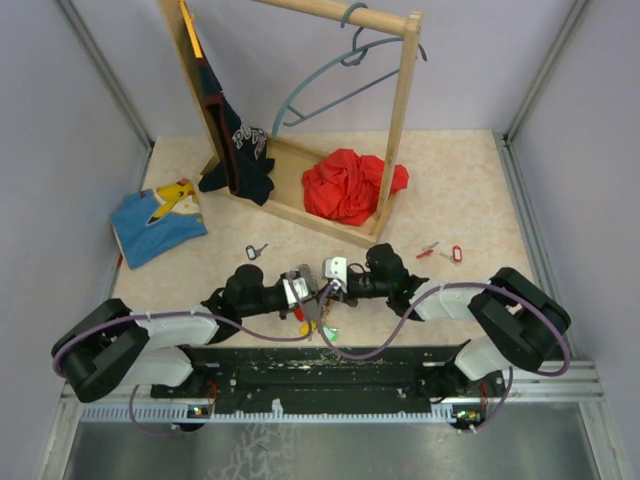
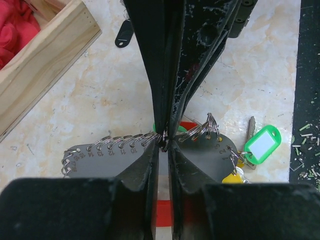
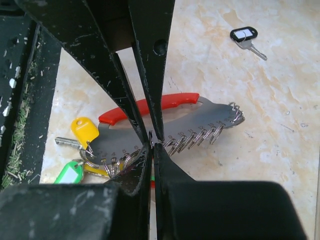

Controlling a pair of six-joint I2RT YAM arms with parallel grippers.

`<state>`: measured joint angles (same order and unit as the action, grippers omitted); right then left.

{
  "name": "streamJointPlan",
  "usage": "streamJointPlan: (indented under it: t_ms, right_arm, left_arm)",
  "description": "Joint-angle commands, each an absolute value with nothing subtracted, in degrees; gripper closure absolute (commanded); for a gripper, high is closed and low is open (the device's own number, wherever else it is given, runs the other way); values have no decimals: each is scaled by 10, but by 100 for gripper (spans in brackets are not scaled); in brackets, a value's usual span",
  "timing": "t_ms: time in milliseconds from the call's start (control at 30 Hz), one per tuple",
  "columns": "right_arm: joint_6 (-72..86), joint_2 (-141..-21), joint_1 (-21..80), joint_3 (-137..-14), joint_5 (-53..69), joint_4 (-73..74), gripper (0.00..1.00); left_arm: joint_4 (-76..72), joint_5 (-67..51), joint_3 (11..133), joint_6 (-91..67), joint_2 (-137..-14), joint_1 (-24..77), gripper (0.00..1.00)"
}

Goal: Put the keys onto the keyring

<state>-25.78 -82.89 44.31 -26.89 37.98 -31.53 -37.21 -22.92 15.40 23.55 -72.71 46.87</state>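
Two grippers meet over the keyring (image 3: 200, 117) at the table's (image 1: 460, 190) front edge: my right gripper (image 3: 152, 144) pinched tight on its thin wire loop (image 3: 172, 145) (light, springy, slippery, I judge); my left gripper's (image 2: 163, 145) state I cannot tell.

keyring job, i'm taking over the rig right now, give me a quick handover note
Left gripper: jaws almost closed at a ring of the keyring; whether they grip it is unclear.
Right gripper: jaws shut on the keyring's row of rings, facing the left one.
Keyring lies on the table between the arms.
Done: yellow-tagged key and green-tagged key appear hung on it.
Left: black-tagged key and red-tagged keys lie loose on the table.
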Motion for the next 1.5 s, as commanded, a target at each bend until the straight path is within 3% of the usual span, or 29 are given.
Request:
streamJointPlan:
  t_ms: [0,600,1467]
  right_arm:
    - [-215,-819,438,-253,395,-435,100]
    - [-129,-872,435,-205,405,-632,100]
    - [-107,-886,429,-202,430,-668,100]
  left_arm:
    - [-446,-229,129,206,-709,463,81]
    - [-613,-386,74,114,-733,380,74]
    - [-641,-386,85,96,-767,370,72]
